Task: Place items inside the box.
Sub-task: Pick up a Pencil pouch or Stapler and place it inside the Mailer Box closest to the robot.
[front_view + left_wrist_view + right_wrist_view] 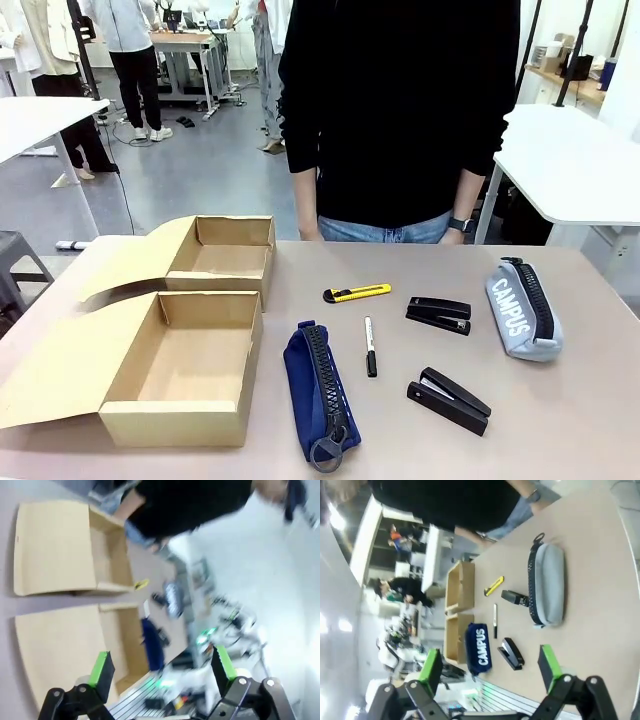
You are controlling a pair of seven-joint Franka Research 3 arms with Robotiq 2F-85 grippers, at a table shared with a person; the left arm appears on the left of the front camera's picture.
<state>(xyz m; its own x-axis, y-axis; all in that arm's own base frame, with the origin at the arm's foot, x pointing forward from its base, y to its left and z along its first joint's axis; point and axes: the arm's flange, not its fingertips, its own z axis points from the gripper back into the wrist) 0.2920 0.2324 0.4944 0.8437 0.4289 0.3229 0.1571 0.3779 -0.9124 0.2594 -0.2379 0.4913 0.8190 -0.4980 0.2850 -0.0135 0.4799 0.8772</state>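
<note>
Lying apart on the desk (590, 400), pen (369, 346) and knife (357, 293) suit single picks. Left end effector (162, 672), right end effector (490, 667): wide, empty.

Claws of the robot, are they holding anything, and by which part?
Nothing is held. The left claw and the right claw are both open and empty.

Both are plain brown cardboard, dead matt: the near box (180, 425) at 8 o'clock and the far box (235, 232) at 10. The tabletop (580, 420) looks like smooth matt laminate. The navy pouch (300, 385) at 6 is cloth with a chunky plastic-looking zip, and the grey pouch (512, 312) at 3 is cloth too. The utility knife (357, 293) is shiny yellow plastic and the pen (369, 346) is smooth plastic. The far stapler (438, 314) and near stapler (449, 400) are matt black, and the near one shows a sliver of bright metal.
</note>
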